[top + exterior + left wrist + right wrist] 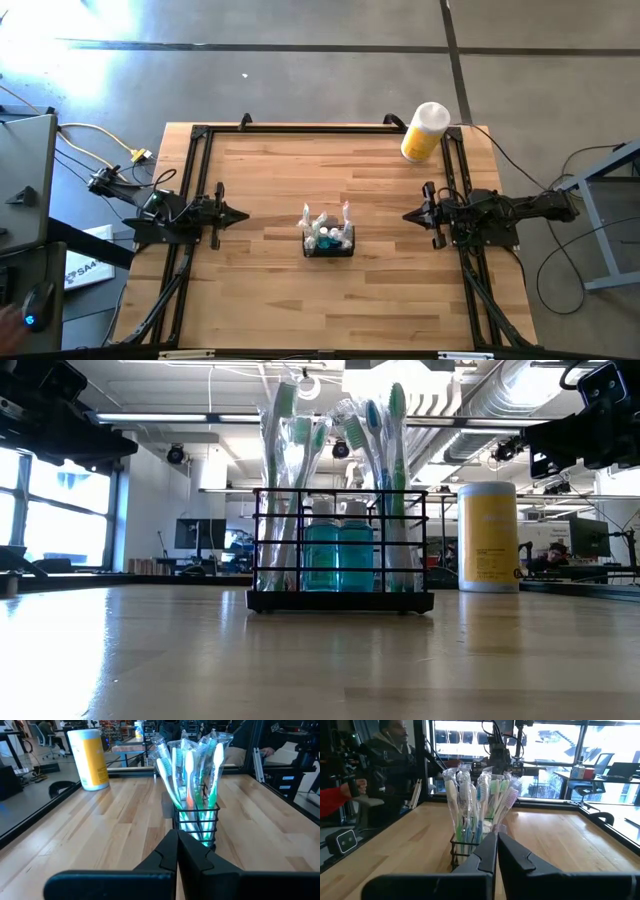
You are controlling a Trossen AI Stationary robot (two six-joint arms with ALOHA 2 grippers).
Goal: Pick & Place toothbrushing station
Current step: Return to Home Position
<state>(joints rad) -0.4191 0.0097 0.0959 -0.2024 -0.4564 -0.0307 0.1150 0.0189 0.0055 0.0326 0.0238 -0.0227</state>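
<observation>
Left gripper (238, 214) clenched, empty | right gripper (408, 214) same | toothbrushing station (329, 243) centre | retract level, well clear of toothbrushes (190, 775)

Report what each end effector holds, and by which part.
Nothing is held. The left end effector and right end effector are both shut and empty, each well clear of the caddy between them.

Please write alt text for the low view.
A black wire-mesh caddy stands mid-table, holding upright wrapped toothbrushes and two teal bottles. A yellow canister with a white cap stands farther back on its right. The left arm and right arm hang in the upper corners.
</observation>
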